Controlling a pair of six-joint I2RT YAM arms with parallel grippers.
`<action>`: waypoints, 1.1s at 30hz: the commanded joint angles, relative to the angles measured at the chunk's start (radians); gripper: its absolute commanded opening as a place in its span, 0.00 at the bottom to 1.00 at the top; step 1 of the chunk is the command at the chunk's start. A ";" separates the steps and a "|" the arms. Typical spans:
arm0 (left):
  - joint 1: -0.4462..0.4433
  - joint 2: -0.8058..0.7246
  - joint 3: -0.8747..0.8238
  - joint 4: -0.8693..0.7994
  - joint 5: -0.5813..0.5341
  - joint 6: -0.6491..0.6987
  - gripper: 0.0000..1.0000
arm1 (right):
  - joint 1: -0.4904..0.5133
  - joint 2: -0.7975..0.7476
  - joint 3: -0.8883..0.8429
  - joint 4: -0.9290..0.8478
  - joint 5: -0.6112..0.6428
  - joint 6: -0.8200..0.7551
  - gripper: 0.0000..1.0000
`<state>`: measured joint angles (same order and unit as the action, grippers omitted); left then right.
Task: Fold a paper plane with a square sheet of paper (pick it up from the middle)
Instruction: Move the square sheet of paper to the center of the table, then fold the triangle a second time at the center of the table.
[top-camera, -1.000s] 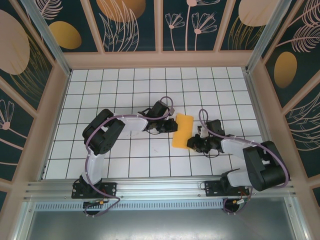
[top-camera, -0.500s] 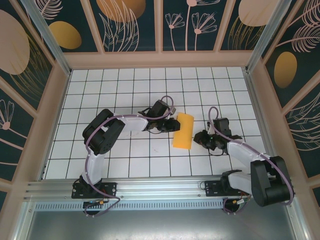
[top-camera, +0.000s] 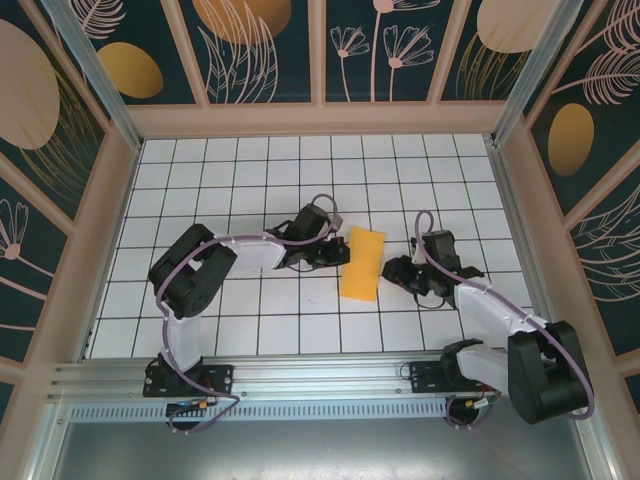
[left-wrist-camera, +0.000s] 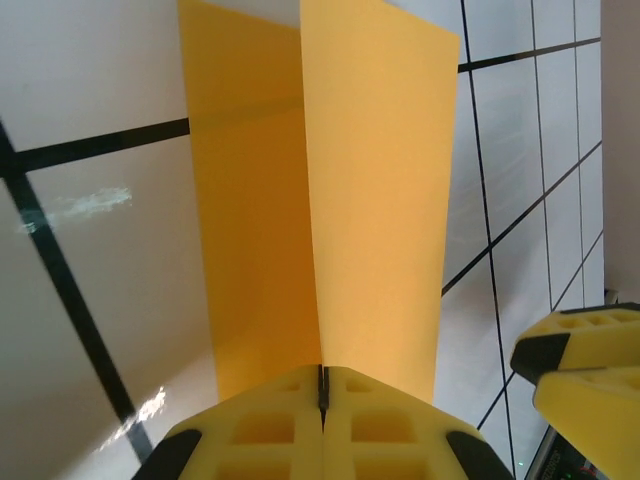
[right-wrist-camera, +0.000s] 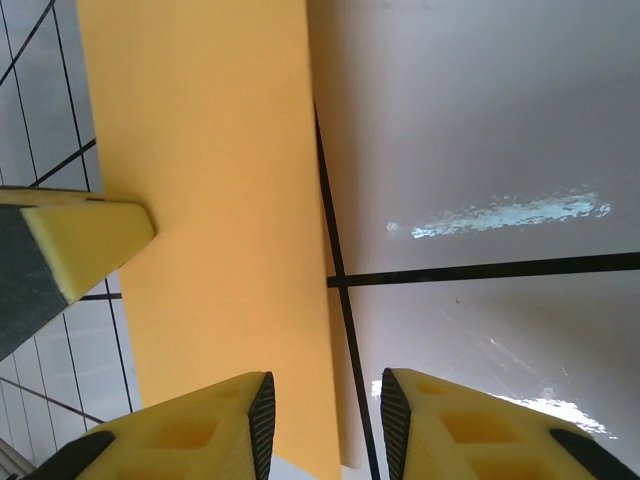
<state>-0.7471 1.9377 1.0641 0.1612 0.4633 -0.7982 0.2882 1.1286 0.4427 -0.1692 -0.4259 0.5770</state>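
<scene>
Orange square sheet of paper (top-camera: 361, 264) is lying near the middle of the table (top-camera: 250, 170), showing as a narrow rectangle. In the left wrist view one crease is running lengthwise between two panels. Left gripper (left-wrist-camera: 322, 380) is clenching the sheet's edge, pads meeting with paper emerging from the seam — we are reading this as anchoring the fold. Right gripper (right-wrist-camera: 322, 400) is hovering just beside the opposite long edge, jaws parted, grasping nothing — probably freed to re-approach. No dart shape yet, so we are judging the folding to be at an early step.
</scene>
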 joint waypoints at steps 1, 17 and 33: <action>0.016 -0.073 -0.045 0.031 -0.037 -0.014 0.00 | 0.018 0.010 0.032 -0.014 0.024 0.013 0.37; 0.043 -0.156 -0.157 -0.016 -0.136 -0.028 0.00 | 0.133 0.104 0.120 0.028 0.045 -0.020 0.39; 0.043 -0.153 -0.134 0.007 -0.101 -0.090 0.00 | 0.765 0.163 0.155 0.171 0.691 -0.262 0.57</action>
<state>-0.7074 1.7996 0.9142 0.1612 0.3573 -0.8745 1.0008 1.2354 0.5514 -0.0399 0.0799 0.3668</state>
